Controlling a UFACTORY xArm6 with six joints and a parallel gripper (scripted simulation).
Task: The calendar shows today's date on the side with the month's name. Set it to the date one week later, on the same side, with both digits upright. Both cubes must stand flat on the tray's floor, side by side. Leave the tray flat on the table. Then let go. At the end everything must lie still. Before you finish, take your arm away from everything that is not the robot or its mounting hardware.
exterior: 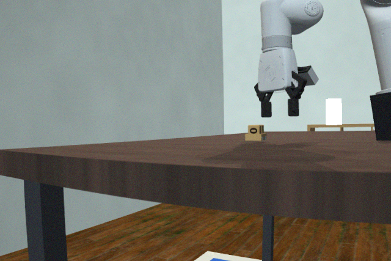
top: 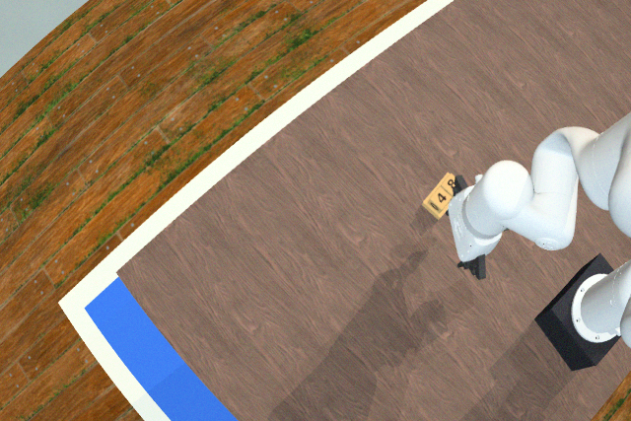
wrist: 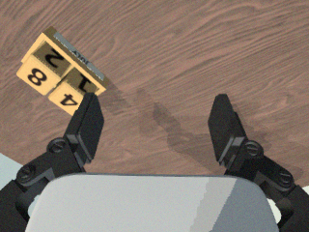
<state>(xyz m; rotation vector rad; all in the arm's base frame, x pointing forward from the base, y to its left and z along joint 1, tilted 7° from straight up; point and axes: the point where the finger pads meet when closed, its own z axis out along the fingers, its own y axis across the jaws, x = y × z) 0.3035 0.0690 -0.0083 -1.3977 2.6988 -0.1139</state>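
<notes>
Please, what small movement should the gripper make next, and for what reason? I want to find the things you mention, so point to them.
I would probably shift the gripper [exterior: 280, 115] [wrist: 155, 107] sideways, over the calendar cubes, before lowering it. It is open and above the table [top: 306, 202] [exterior: 157, 172] [wrist: 159, 58], while the cube with 8 on top [top: 452, 183] [wrist: 38, 77] and the cube with 4 on top [top: 441, 197] [wrist: 67, 100] lie off to one side of the gap between its fingers.

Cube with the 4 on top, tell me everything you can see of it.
The cube is tan with black digits, perhaps wooden: 4 on top, 1 on the month side, 0 on its outer end. It sits level in the tray, beside the cube topped with 8; whether they touch is unclear. The open jaws are above the table, off the cube.
</notes>
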